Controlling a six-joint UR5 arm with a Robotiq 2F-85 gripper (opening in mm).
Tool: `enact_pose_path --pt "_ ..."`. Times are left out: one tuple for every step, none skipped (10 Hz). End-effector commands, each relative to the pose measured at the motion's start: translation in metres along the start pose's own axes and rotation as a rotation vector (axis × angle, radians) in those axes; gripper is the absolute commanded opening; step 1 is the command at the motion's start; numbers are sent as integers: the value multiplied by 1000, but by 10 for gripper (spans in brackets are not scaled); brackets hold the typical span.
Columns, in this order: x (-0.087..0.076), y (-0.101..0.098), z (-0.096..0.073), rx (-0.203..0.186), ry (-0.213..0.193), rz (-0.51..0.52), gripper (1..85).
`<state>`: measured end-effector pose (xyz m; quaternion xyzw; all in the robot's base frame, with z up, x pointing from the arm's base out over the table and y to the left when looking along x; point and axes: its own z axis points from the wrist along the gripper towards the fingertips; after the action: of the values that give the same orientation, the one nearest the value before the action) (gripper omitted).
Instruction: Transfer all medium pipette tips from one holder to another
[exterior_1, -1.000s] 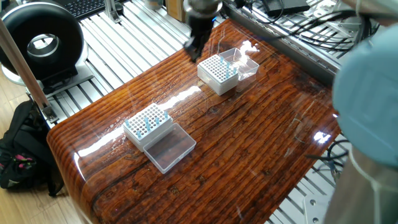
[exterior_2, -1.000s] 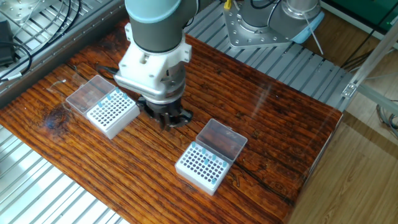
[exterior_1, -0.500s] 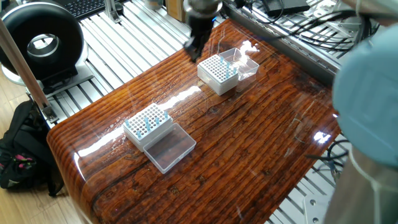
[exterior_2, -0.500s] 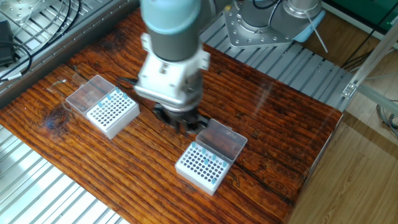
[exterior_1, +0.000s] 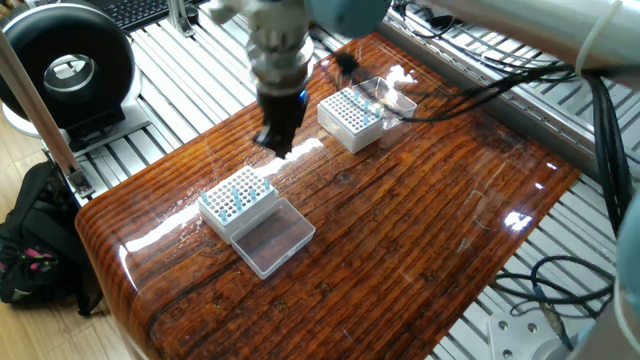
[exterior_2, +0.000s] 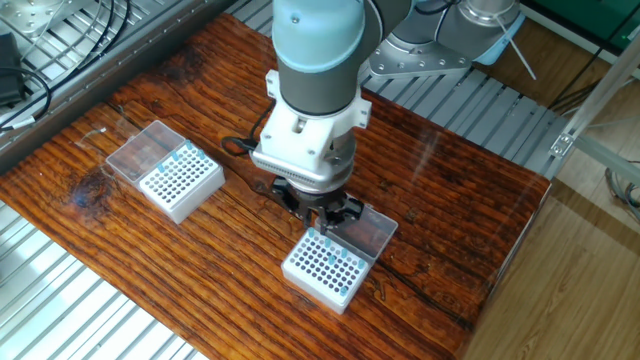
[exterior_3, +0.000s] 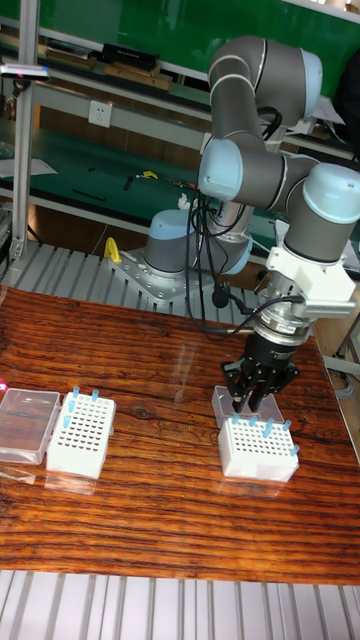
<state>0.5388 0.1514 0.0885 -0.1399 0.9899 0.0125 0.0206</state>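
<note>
The table (exterior_2: 450, 200) is a glossy red-brown wood slab with strong grain, set on a bed of ribbed aluminium rails (exterior_2: 60, 300); bright glare streaks cross it in one fixed view. Behind it, in the tall fixed view, run green benches (exterior_3: 90, 150) with a wall socket (exterior_3: 100, 113), and the arm's grey base plate (exterior_3: 165, 285) sits at the table's 12 o'clock edge. In one fixed view a black round fan-like unit (exterior_1: 65, 70) stands at 10 o'clock off the table and a black bag (exterior_1: 35, 250) lies on the floor at 8 o'clock. Two white tip boxes with open clear lids rest well apart on the wood: in the other fixed view, one box (exterior_2: 182, 180) at 9 o'clock and the second box (exterior_2: 325, 268) near 6 o'clock, its lid (exterior_2: 365, 228) lying just behind it. Pale-blue tips (exterior_2: 186, 152) stand along the far edge of the first box, and a few more tips (exterior_3: 285, 430) stick up from the second box's grid. The gripper (exterior_2: 322, 218) hangs upright right above the back edge of the second box, over where box and lid meet, its dark fingers (exterior_3: 245, 385) pointing down with only a narrow gap between them. Whether a tip sits between them I cannot tell, nor whether they touch the box.
</note>
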Motion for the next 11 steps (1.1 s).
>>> enact_pose_path --pt "3 -6 5 12 -9 -4 317" --pt "3 -12 7 19 -13 -4 317" --pt "4 -14 8 17 -16 -6 317" --pt "3 -14 9 15 -21 -6 317" --pt "0 -12 12 6 -27 -2 317" --pt "-2 -11 13 0 -30 0 317" --pt "-1 -10 13 -2 -28 -2 317" --pt "-1 -10 14 -4 -27 -5 317" --pt "-1 -10 15 -4 -27 -5 317" --pt "-3 -9 16 -7 -29 -4 313" --pt "-4 -8 17 -11 -32 -4 307"
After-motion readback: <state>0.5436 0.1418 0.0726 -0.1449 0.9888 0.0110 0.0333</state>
